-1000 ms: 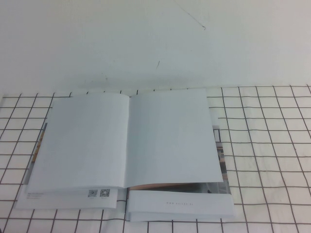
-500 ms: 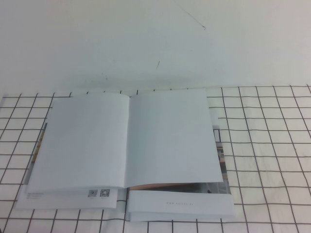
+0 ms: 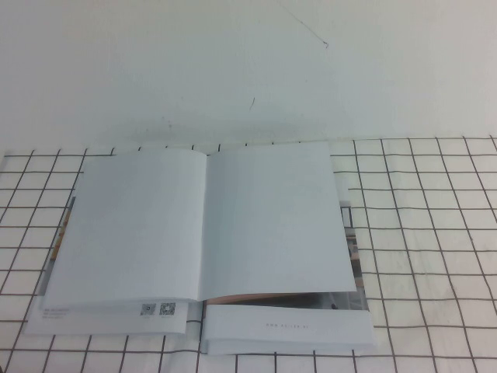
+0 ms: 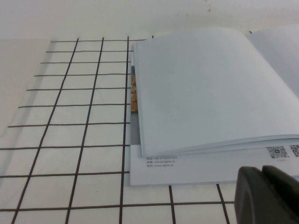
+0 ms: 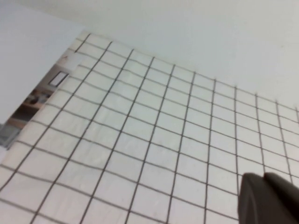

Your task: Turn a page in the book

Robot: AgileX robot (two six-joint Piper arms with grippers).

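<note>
The book (image 3: 206, 233) lies open on the checked cloth (image 3: 419, 233), showing two blank white leaves. Printed leaves stick out beneath at the near and right edges. In the left wrist view the book's (image 4: 210, 88) left half is on the right of the frame, with QR codes on a lower leaf. My left gripper (image 4: 264, 175) is shut and empty, just off the book's near left corner. My right gripper (image 5: 264, 179) is shut and empty, over the cloth to the right of the book (image 5: 28, 60). Neither gripper shows in the high view.
The white cloth with a black grid (image 4: 70, 140) covers the table under and around the book. Behind it is a plain white wall. Bare cloth lies on the right of the book (image 5: 163, 130).
</note>
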